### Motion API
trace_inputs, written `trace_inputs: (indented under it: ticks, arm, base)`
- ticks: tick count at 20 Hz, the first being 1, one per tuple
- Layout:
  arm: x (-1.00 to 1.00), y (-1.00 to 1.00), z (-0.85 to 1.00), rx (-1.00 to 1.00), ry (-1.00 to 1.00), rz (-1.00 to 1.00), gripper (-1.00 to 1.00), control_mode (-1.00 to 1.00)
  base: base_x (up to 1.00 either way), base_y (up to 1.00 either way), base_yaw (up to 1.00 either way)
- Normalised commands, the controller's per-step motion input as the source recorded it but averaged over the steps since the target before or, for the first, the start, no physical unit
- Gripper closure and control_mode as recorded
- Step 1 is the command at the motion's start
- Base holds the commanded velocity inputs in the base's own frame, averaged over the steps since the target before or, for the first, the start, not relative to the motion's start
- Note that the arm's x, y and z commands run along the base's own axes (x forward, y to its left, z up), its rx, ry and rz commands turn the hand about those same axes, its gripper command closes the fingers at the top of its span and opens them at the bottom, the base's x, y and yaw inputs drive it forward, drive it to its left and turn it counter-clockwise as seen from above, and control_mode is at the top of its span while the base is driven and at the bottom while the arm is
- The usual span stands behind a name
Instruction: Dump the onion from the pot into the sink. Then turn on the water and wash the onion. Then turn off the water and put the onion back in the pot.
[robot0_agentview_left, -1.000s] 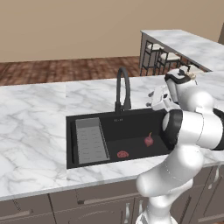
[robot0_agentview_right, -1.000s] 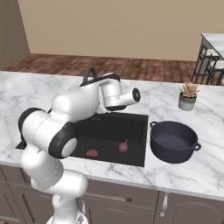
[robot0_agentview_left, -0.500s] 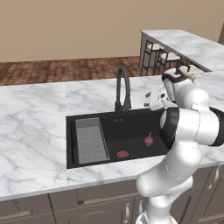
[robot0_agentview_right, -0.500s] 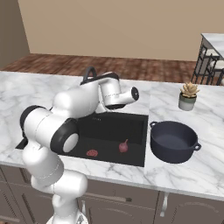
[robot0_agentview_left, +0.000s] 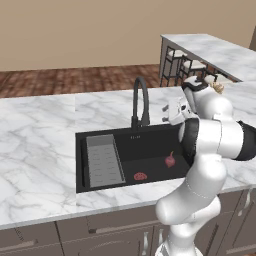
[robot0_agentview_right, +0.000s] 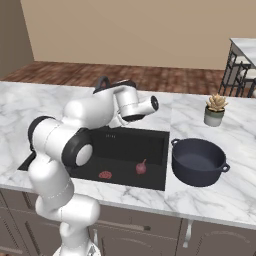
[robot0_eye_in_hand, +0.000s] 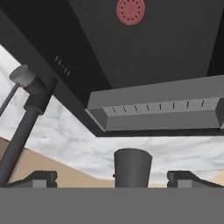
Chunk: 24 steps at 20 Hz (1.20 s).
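Since a moment ago the spread, empty tool (robot0_agentview_left: 170, 111) has edged nearer the faucet (robot0_agentview_left: 140, 102), where no water runs yet, while the onion (robot0_agentview_left: 170, 160) lies dumped in the sink (robot0_agentview_left: 150, 142) right of the faucet, washing and return to the pot (robot0_agentview_right: 198, 161) remaining.

Home kitchen — marble counter (robot0_agentview_left: 40, 135), sink (robot0_agentview_left: 150, 145), faucet (robot0_agentview_left: 141, 100).
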Motion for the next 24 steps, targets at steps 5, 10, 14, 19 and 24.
trace_inputs:
  ticks: [5, 10, 14, 19, 24]
  arm:
    - [0.08, 0.0, -0.1, 0.01, 0.0, 0.08, -1.0, -1.0]
    - [0.14, 0.0, -0.12, 0.0, 0.0, 0.06, -1.0, -1.0]
    - [0.13, 0.0, -0.1, 0.01, 0.0, 0.05, -1.0, -1.0]
    - [0.17, 0.0, -0.09, 0.0, 0.0, 0.03, -1.0, -1.0]
    - [0.2, 0.0, -0.11, 0.0, 0.0, 0.03, -1.0, -1.0]
  base:
    - [0.0, 0.0, 0.0]
    - [0.0, 0.0, 0.0]
    - [0.0, 0.0, 0.0]
    - [0.0, 0.0, 0.0]
    - [0.0, 0.0, 0.0]
